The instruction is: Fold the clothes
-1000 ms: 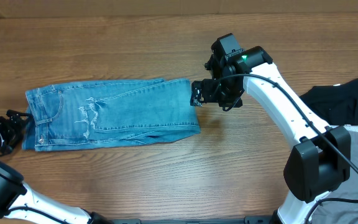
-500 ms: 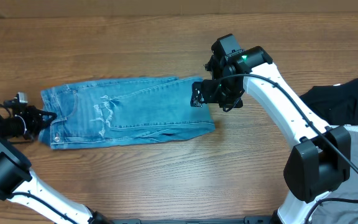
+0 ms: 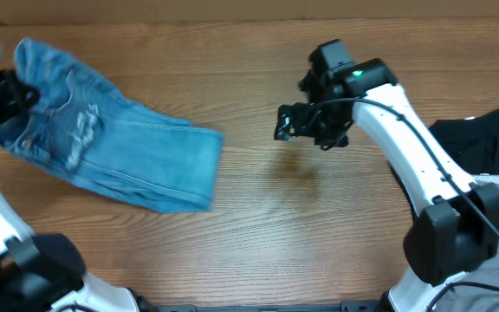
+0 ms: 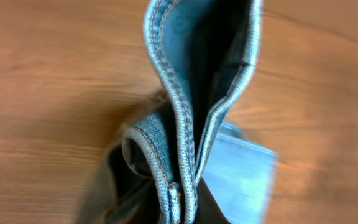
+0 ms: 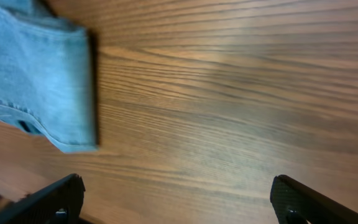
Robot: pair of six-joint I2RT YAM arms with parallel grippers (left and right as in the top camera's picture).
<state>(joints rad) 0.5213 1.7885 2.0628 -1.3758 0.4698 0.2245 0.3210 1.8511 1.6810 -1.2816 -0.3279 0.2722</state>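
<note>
On the wooden table (image 3: 258, 52) the folded light-blue jeans (image 3: 119, 147) sprawl at the left, with the waistband end raised. My left gripper (image 3: 7, 94) is clenched on that waistband. My right gripper (image 3: 284, 123) hangs released, well apart. With only one pinch holding them, I think the layers could slip and undo the fold.

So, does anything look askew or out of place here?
Yes. The jeans lie diagonally at the left end of the table instead of squared up. Their waistband end is pinched into a raised fold by the shut left gripper. The right gripper hangs open above bare wood, holding nothing.
</note>
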